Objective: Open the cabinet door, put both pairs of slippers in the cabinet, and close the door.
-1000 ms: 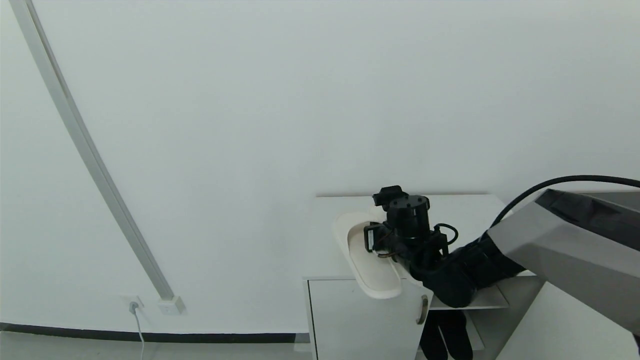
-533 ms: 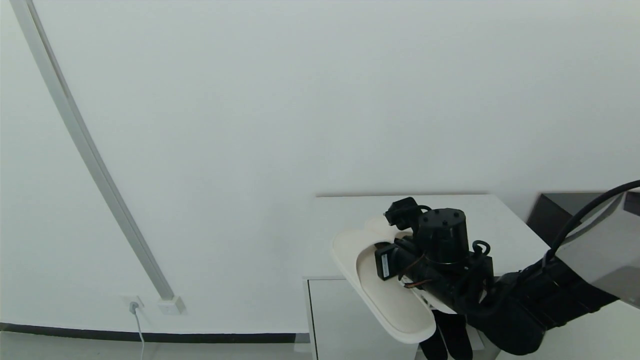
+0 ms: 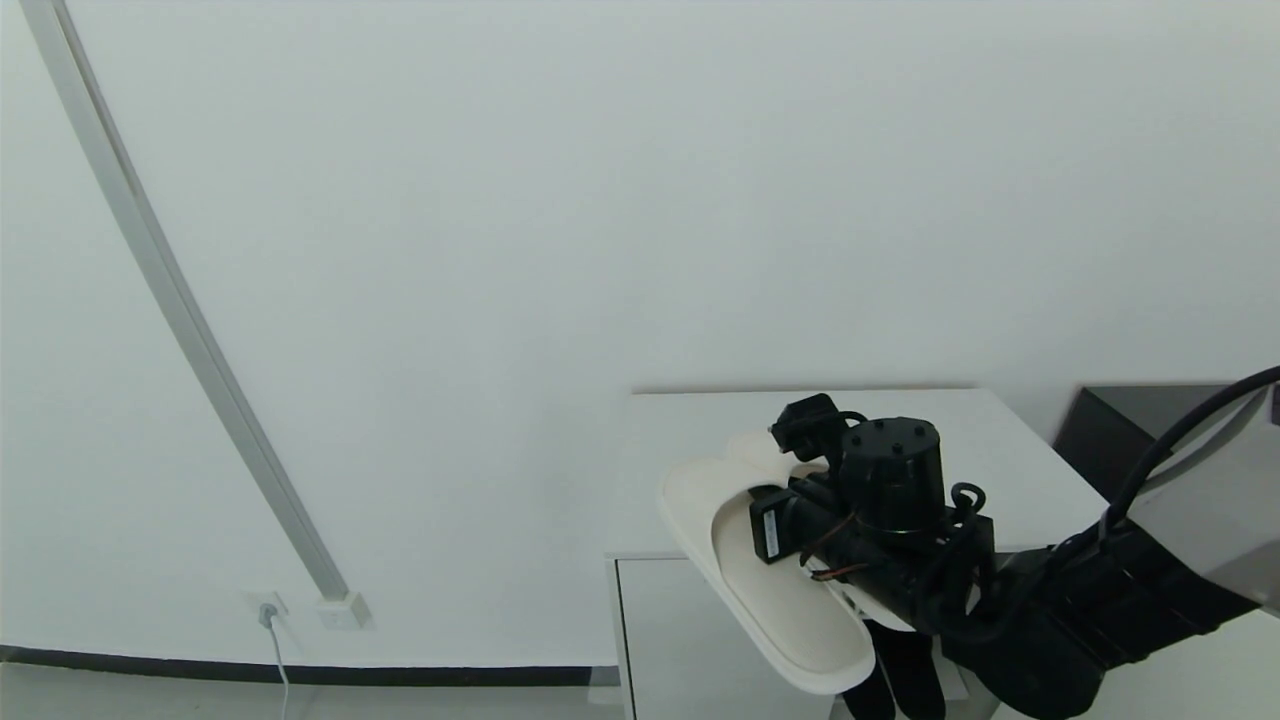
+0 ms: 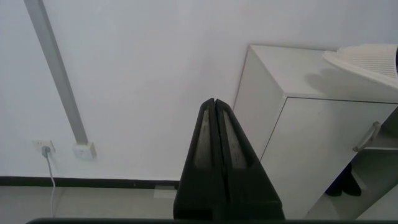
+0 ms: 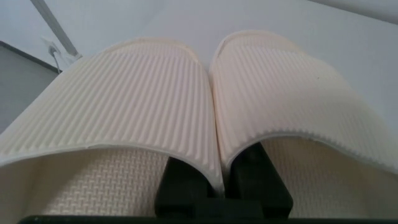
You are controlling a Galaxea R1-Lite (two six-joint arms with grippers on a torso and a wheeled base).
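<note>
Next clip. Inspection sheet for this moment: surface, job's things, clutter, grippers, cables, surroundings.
surface: white cabinet top, partly hidden by the arm
job's things: cream slippers held above the front edge; dark slippers inside the open side; handled door shut
clutter: nothing seen
grippers: left gripper shut, empty; right gripper shut on cream slippers
cables: white cord hanging from wall socket
surroundings: white wall, slanting grey conduit

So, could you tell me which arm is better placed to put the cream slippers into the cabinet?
The right: the right gripper holds the cream slippers at the cabinet's front edge. The left gripper is shut, empty and farther off.
</note>
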